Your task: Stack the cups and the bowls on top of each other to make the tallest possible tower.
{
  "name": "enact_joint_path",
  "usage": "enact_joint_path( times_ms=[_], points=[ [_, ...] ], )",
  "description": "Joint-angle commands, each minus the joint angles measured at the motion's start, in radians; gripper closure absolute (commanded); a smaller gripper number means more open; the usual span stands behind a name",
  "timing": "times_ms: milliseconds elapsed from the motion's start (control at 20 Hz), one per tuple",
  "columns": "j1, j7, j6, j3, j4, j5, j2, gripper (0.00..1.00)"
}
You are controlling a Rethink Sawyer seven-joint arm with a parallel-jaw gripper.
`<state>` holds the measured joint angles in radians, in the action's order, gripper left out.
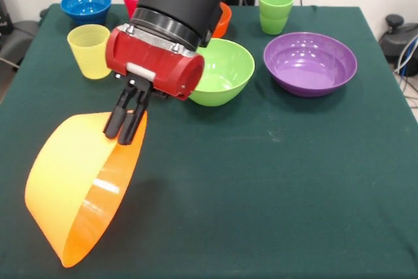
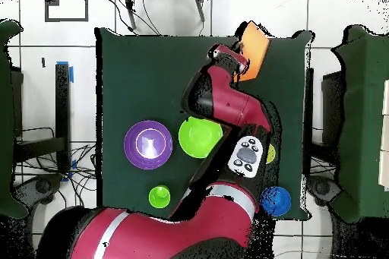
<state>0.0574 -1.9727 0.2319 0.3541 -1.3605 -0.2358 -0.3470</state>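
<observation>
From across the counter (image 1: 274, 161), the jaws (image 1: 125, 124) are pinching the rim of the large orange bowl (image 1: 78, 187), which hangs tipped on edge below and in front of them near the counter's corner, its mouth turned sideways, while the lime green bowl (image 1: 222, 70) lies just behind them, the purple bowl (image 1: 310, 63) farther off to the side, and open green cloth stretches beside the bowl. Looking down from above, the orange bowl (image 2: 254, 49) sits just past the jaws at the counter's far edge, almost over it, so I'd judge the roomy way is back toward the lime green bowl (image 2: 200, 136) and purple bowl (image 2: 147, 144).
</observation>
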Motion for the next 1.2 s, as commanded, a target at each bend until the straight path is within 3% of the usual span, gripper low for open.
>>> enact_joint_path(
  times_ms=[50,1200],
  points=[
    [0.020,-0.110,-0.224,-0.219,-0.183,0.061,0.121,1.00],
    [0.031,-0.177,-0.235,-0.280,-0.259,-0.022,0.112,1.00]
  ],
)
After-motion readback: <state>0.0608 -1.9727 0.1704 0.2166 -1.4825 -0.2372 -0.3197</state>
